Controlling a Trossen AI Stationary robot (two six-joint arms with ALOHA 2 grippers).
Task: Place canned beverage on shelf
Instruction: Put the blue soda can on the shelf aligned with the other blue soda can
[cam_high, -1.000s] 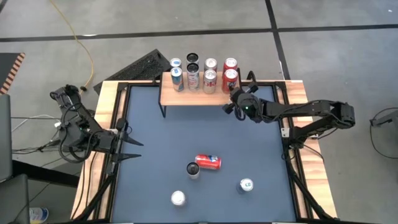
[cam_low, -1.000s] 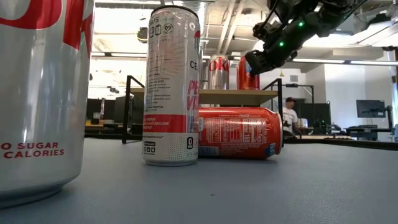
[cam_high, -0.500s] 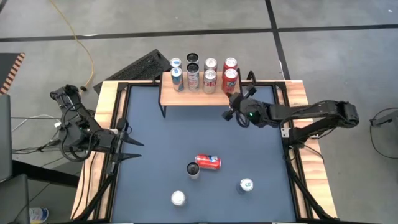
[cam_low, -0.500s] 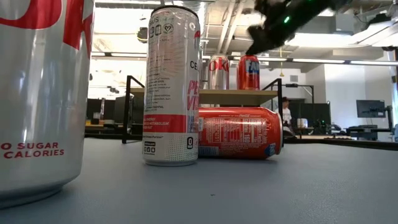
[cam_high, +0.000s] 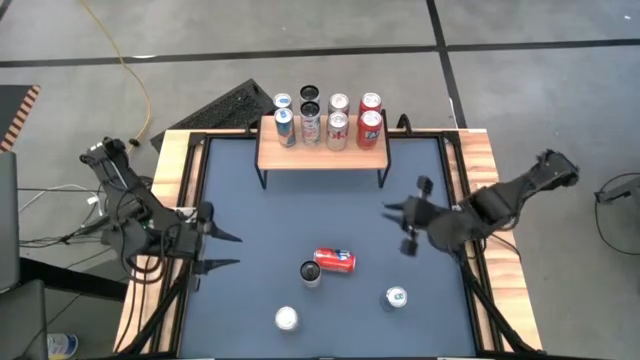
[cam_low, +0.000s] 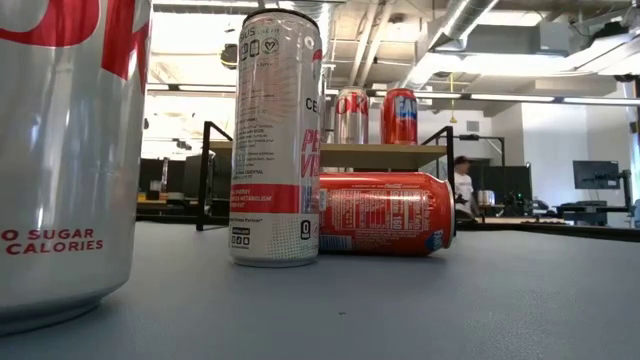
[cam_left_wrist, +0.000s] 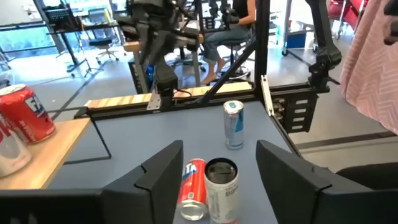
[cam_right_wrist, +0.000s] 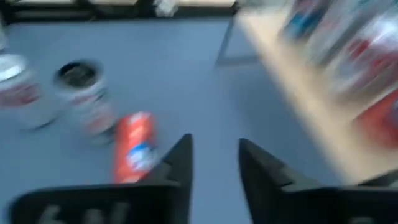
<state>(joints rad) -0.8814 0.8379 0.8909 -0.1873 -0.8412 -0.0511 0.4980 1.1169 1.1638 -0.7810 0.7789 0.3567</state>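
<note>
The shelf (cam_high: 322, 155) stands at the table's far edge with several cans (cam_high: 325, 120) upright on its wooden top. On the blue mat a red can (cam_high: 335, 260) lies on its side, next to an upright tall can (cam_high: 310, 272). Two more cans (cam_high: 397, 297) (cam_high: 287, 318) stand nearer the front. My right gripper (cam_high: 405, 225) hovers over the mat's right half, between the shelf and the loose cans, open and holding nothing (cam_right_wrist: 214, 142). At the left edge my left gripper (cam_high: 225, 250) is open and points level toward the loose cans (cam_left_wrist: 219, 146).
Black frame rails run along the table's sides (cam_high: 190, 200). Bare mat lies between the shelf and the loose cans (cam_high: 300, 215). In the low view a large silver can (cam_low: 60, 150) fills the left foreground. A person sits in the room behind (cam_low: 462, 185).
My right gripper has drawn back from the shelf's right end toward the table's near right and tipped, leaving the low view upward. The red can at that end stays upright on the shelf. My left gripper has come slightly inward over the mat.
</note>
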